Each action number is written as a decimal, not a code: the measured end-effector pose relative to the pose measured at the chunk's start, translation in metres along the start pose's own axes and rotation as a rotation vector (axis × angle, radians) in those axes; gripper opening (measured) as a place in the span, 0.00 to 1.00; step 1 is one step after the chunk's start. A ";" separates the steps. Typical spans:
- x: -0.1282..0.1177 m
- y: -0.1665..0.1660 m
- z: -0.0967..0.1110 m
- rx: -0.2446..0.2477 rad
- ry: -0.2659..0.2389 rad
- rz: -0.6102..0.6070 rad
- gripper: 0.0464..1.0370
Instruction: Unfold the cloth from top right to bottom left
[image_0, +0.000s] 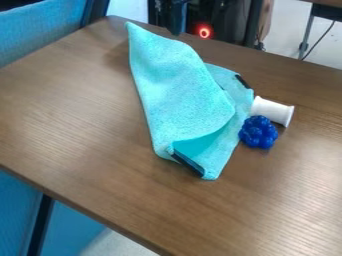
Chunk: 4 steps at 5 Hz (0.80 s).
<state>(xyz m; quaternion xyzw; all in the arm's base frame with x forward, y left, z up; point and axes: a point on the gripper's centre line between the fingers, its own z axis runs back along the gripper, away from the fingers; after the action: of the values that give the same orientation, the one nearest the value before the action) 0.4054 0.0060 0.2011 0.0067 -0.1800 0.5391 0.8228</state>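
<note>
The black gripper (175, 19) is at the top edge of the camera view, over the table's far edge, right of the cloth's upper tip and apart from the cloth as far as I can tell. A turquoise cloth (177, 92) lies partly folded on the table, narrowing to a point at upper left. Its top layer curls over near the bottom, showing the underlayer and a dark strip at the lower edge. More of the lower layer shows along the right side, with a second dark strip.
A white spool (272, 110) lies at the cloth's right side, with a blue bumpy object (258, 132) just below it. The brown wooden table (73, 107) has its front edge running from left down to bottom centre. Blue chairs stand at the left.
</note>
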 end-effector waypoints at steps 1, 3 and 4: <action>-0.004 0.001 -0.015 0.040 0.013 -0.005 0.96; -0.015 -0.011 -0.042 0.129 -0.037 -0.037 0.96; -0.013 -0.018 -0.055 0.155 -0.060 -0.039 0.96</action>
<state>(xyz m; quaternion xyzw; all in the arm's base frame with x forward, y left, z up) 0.4331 -0.0015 0.1487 0.0901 -0.1624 0.5347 0.8244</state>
